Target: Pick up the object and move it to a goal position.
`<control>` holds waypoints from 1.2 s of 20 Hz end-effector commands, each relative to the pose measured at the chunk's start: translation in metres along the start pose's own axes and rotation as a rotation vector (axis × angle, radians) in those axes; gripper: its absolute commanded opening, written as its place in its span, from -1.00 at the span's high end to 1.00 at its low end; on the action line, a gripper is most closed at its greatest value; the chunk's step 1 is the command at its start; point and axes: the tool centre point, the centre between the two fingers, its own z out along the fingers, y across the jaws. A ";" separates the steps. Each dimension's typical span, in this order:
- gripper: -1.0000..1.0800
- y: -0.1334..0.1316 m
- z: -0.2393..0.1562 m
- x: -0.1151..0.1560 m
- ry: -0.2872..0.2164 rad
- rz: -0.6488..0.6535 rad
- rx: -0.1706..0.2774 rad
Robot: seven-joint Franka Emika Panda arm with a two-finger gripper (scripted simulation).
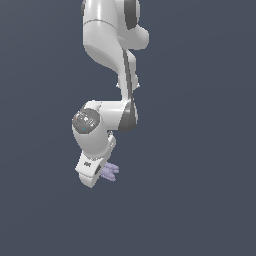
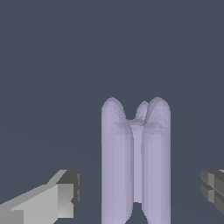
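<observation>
The object (image 2: 135,162) is a small pale lavender piece of short rounded rods side by side. In the wrist view it stands between my two fingers. My gripper (image 2: 140,190) is open around it: one fingertip (image 2: 68,192) and the other fingertip (image 2: 213,187) each show a gap to the object and neither touches it. In the exterior view the object (image 1: 111,171) sticks out beside the white hand (image 1: 91,172) at the low end of the arm, and the fingers themselves are hidden there.
The white arm (image 1: 107,45) comes down from the top of the exterior view. Everything around it is a plain dark blue-grey background (image 1: 200,150) with no edges or other objects in sight.
</observation>
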 end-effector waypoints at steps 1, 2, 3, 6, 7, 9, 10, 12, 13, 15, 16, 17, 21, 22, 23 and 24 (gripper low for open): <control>-0.92 -0.001 0.014 0.000 0.000 -0.002 0.002; -0.92 -0.001 0.021 0.000 0.000 -0.002 0.002; -0.92 -0.001 0.026 0.000 0.000 -0.002 0.002; -0.92 -0.002 0.036 0.000 0.000 -0.004 0.002; -0.92 -0.001 0.038 0.000 0.000 -0.004 0.002; -0.92 -0.001 0.038 0.000 0.000 -0.004 0.002; -0.92 0.000 0.037 0.000 0.000 -0.003 0.002; 1.00 0.000 0.037 0.000 0.000 -0.003 0.002; 1.00 0.000 0.037 0.000 0.000 -0.003 0.002; 1.00 0.000 0.037 0.000 0.000 -0.003 0.002; 1.00 0.000 0.037 0.000 0.000 -0.003 0.002; 1.00 0.000 0.037 0.000 0.000 -0.003 0.002; 1.00 0.000 0.037 0.000 0.000 -0.003 0.002; 1.00 0.000 0.037 0.000 0.000 -0.003 0.002; 1.00 0.000 0.037 0.000 0.000 -0.003 0.002; 1.00 -0.001 0.036 0.000 0.000 -0.003 0.002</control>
